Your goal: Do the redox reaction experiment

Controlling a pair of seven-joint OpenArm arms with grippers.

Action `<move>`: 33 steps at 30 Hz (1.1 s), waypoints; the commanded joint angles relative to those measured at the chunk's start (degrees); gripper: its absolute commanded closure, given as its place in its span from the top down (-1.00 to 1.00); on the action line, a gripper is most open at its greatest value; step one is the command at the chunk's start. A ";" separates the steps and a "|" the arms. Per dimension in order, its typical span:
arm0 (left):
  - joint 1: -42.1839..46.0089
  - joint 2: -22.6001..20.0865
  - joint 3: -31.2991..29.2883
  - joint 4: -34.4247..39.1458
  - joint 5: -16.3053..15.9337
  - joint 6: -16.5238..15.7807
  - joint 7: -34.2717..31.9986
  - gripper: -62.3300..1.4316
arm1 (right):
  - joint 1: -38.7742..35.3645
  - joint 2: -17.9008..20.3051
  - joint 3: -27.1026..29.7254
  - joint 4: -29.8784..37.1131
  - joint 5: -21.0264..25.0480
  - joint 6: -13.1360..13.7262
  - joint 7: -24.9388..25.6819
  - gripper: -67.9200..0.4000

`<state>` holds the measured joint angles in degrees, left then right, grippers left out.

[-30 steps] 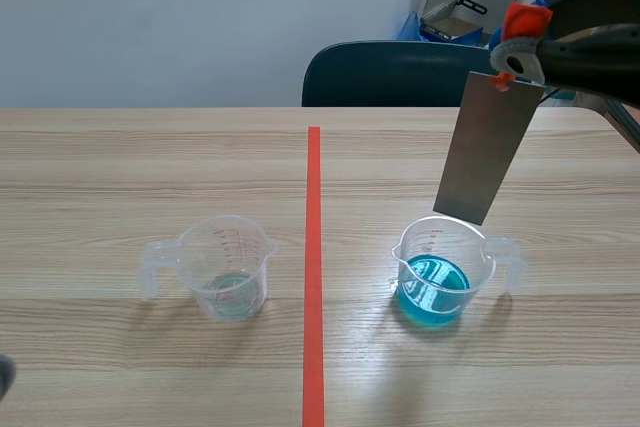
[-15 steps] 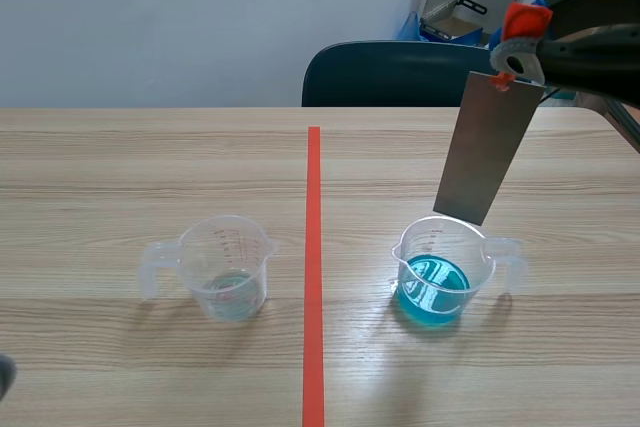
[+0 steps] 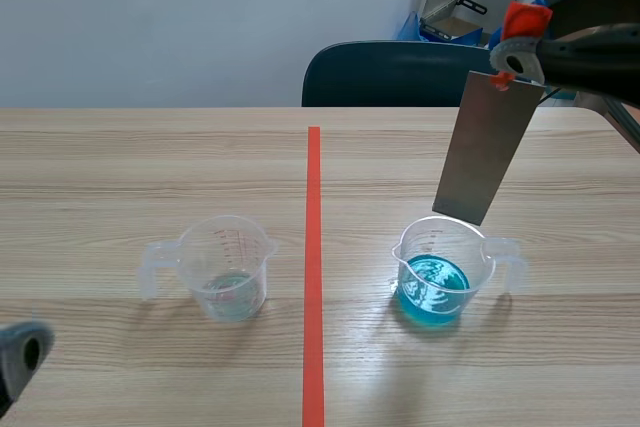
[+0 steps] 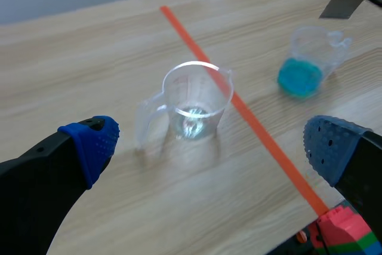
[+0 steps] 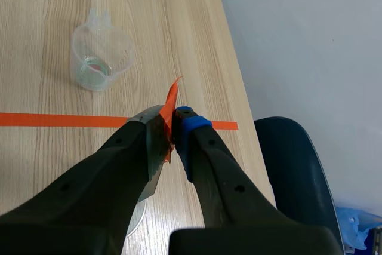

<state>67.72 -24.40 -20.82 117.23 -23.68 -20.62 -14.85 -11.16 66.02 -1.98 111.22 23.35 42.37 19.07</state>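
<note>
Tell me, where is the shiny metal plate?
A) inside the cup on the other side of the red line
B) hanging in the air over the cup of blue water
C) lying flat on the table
B: the metal plate, pinched at its top by the right gripper, hangs above the cup of blue liquid, its lower edge clear of the liquid.

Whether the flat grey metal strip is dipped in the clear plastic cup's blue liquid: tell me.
No: the grey metal strip ends near the rim of the clear plastic cup, above the blue liquid.
</note>
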 commanded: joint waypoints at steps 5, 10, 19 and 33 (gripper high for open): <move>-11.74 -7.43 7.52 -4.61 -0.66 0.31 -0.72 1.00 | 0.68 0.00 0.33 0.48 0.59 0.35 0.83 -0.97; -23.67 -11.80 17.49 -11.80 -0.76 0.31 -0.17 0.54 | 0.68 0.00 0.33 0.48 0.61 0.35 0.83 -0.97; -47.15 -10.40 37.90 -23.32 -0.61 1.44 1.51 -0.78 | 0.68 0.00 0.33 0.48 0.61 0.35 0.83 -0.97; -73.70 3.69 59.78 -44.04 -0.31 8.15 2.67 -0.88 | 0.68 0.00 0.33 0.48 0.61 0.35 0.83 -0.97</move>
<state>-6.42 -21.12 39.29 72.12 -23.86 -12.21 -11.75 -11.16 66.02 -1.98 111.22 23.33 42.37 19.07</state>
